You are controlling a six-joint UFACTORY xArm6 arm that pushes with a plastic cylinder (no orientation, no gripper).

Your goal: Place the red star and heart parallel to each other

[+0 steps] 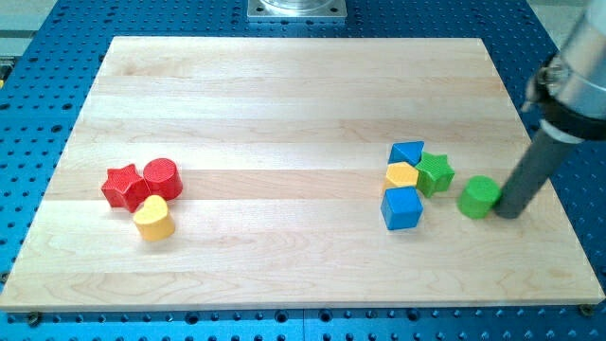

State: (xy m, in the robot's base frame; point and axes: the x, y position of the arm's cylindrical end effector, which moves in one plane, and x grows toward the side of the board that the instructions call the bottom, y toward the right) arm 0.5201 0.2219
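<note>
On the wooden table, my tip rests at the view's right, just beside and apparently touching the green cylinder. The rod has no gripper, so nothing opens, closes or holds anything.

The task's blocks sit well apart from my tip, far toward the view's left: the red star touches the red cylinder, and the yellow heart is tucked just below both.

The likely trouble is crowding. A push on the star could drag the red cylinder along, or twist the heart, because all three are in contact. Crossing the table from here, my tip could also plough the green cylinder into the cluster just left of it: the green star, yellow block, blue cube and a second blue block, its shape unclear.

Count: two red, two yellow, two green, two blue; eight blocks, one rod.
</note>
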